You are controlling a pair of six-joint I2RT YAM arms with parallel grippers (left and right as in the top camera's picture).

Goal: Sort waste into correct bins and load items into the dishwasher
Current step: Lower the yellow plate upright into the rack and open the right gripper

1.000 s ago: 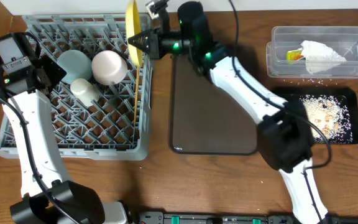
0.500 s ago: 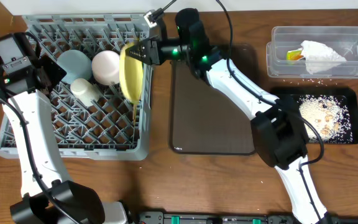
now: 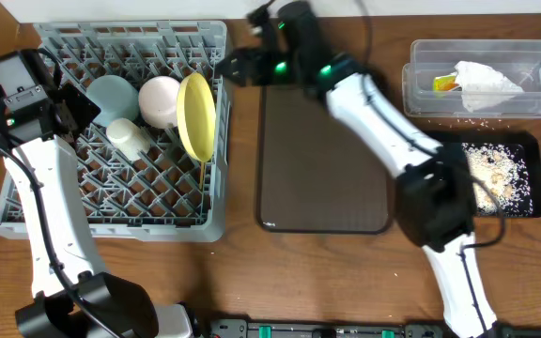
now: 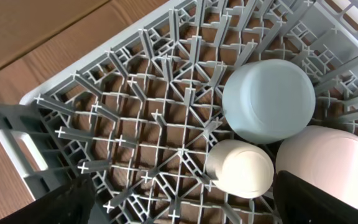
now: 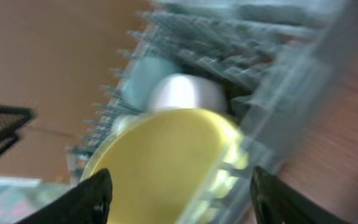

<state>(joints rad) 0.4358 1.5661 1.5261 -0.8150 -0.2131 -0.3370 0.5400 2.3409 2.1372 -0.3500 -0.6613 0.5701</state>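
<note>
The pale yellow plate [image 3: 197,115] leans on edge inside the grey dishwasher rack [image 3: 139,202], against the pale pink bowl [image 3: 161,100]. Beside them sit the upturned light blue bowl [image 3: 113,97] and the small white cup [image 3: 130,136]. A thin wooden chopstick [image 3: 202,175] shows below the plate. My right gripper [image 3: 236,68] hangs open just right of the rack, apart from the plate [image 5: 166,162], which shows blurred between its fingers [image 5: 86,199]. My left gripper [image 4: 182,205] stands open and empty above the rack floor, near the cup [image 4: 240,168] and the blue bowl [image 4: 269,99].
A dark brown serving tray [image 3: 322,169] lies right of the rack. The clear tub [image 3: 411,94] at the back right holds the crumpled white wrapper [image 3: 482,86]. The black tray [image 3: 533,141] in front of it holds pale food crumbs [image 3: 491,174].
My right gripper opened and let go of the yellow plate, then drew back to the right. The plate had come down from above the rack's back right to lean inside. The left arm stayed still.
</note>
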